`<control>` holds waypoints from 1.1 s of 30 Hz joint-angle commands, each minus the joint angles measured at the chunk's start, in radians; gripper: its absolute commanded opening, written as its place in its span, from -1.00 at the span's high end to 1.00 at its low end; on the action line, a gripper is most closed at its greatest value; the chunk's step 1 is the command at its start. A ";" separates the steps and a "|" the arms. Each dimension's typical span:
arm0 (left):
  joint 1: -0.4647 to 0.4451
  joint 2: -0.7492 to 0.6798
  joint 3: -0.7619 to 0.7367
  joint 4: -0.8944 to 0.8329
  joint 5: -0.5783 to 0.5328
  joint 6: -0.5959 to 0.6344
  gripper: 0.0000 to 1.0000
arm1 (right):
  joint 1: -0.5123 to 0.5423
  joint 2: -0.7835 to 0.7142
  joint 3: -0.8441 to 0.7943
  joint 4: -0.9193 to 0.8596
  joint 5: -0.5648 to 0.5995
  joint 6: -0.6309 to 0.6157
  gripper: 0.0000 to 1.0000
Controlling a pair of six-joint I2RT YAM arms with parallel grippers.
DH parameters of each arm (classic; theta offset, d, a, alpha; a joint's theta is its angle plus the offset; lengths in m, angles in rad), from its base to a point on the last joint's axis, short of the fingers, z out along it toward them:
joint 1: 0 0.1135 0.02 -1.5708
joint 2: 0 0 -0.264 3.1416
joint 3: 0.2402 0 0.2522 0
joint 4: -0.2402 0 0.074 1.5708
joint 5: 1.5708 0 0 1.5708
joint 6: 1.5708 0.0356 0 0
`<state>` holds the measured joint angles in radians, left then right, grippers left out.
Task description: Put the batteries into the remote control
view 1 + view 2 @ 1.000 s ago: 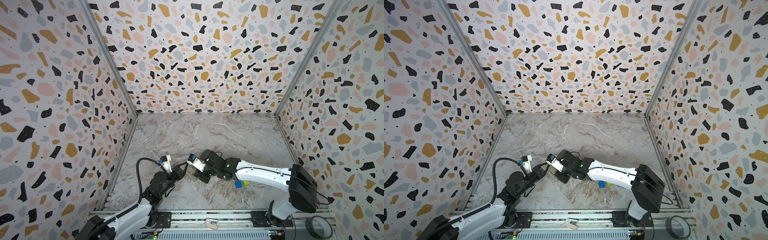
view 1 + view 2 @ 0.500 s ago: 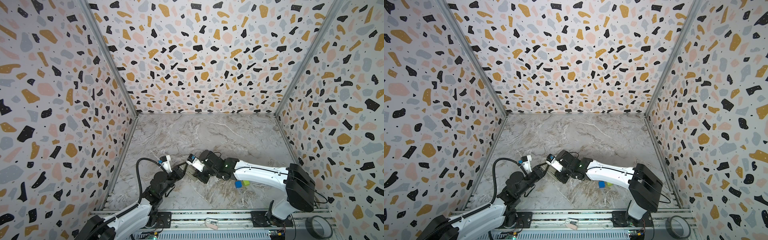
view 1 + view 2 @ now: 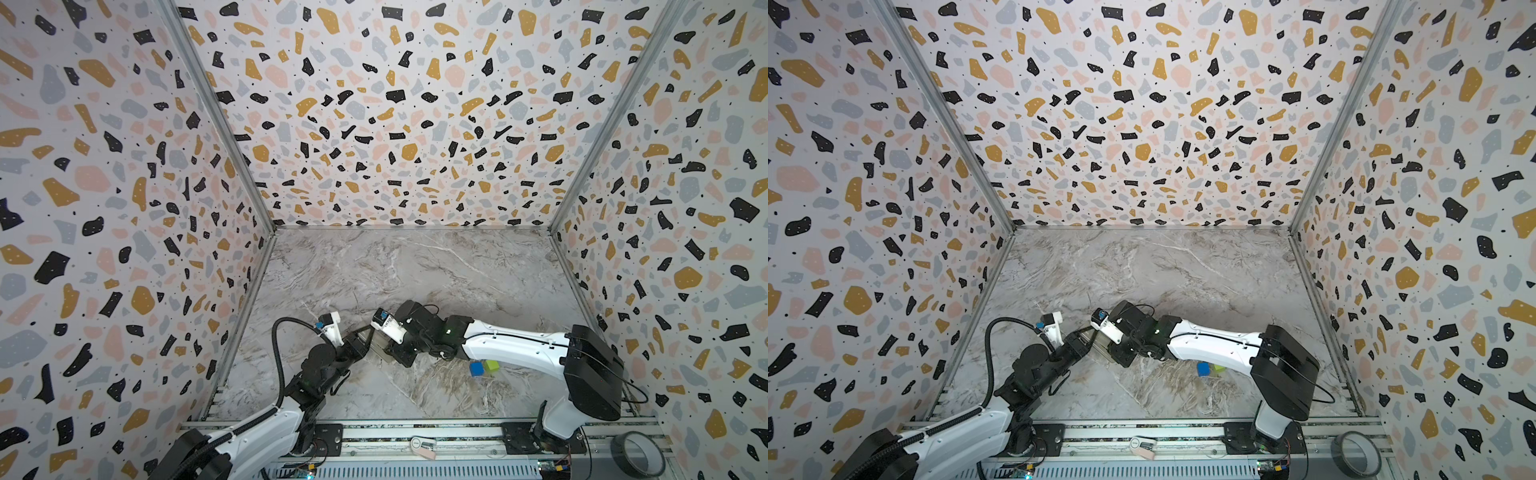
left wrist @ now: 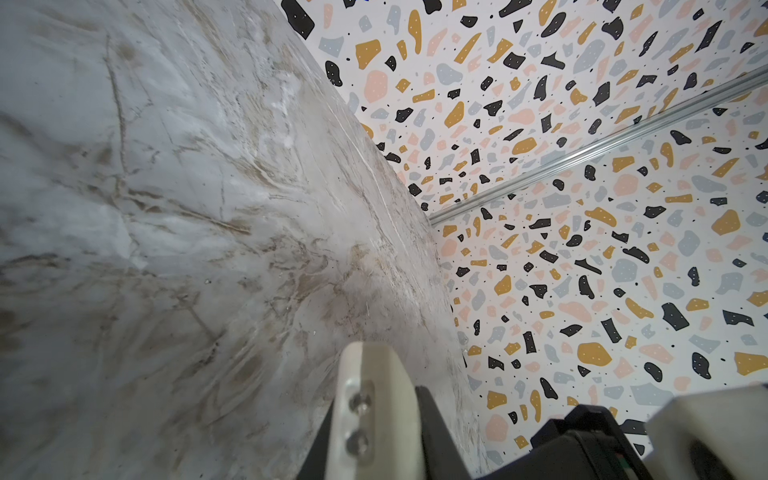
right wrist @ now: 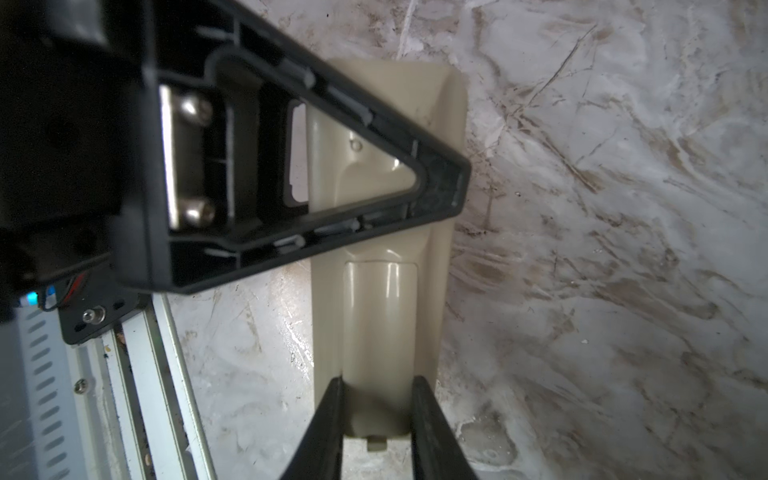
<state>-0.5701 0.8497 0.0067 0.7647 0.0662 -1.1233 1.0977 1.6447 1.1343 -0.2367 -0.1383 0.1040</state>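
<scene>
The remote control [image 5: 380, 316] is a cream-white handset held well above the floor with its plain back toward the right wrist camera. My right gripper [image 5: 378, 384] is shut on one end of it, a black finger pressing each side of the raised back hump. My left gripper [image 4: 376, 399] is shut on the other end, and its triangular finger [image 5: 436, 187] crosses the remote's back. In both top views the grippers [image 3: 360, 337] [image 3: 1082, 337] meet at the front middle with the remote [image 3: 377, 344] between them. The batteries are out of view.
A blue cube [image 3: 477, 368] and a green cube [image 3: 491, 365] lie on the marbled floor under the right forearm. A roll of tape [image 3: 638, 454] and a small tag [image 3: 422, 442] rest on the front rail. Patterned walls close in three sides.
The right arm has crept slightly to the left. Both grips on the remote look the same as before.
</scene>
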 commanded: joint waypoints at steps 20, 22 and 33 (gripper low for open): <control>-0.022 -0.005 0.002 0.094 0.049 -0.007 1.00 | 0.012 -0.028 0.041 0.038 0.018 -0.007 0.12; -0.022 -0.007 0.001 0.091 0.049 -0.006 1.00 | 0.013 -0.038 0.041 0.037 0.019 -0.007 0.07; -0.022 -0.002 0.000 0.093 0.063 -0.007 1.00 | 0.027 -0.180 -0.034 0.060 -0.006 -0.026 -0.02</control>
<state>-0.5861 0.8494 0.0067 0.7723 0.1089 -1.1297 1.1172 1.5295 1.1175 -0.1925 -0.1333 0.0940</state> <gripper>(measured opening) 0.232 0.509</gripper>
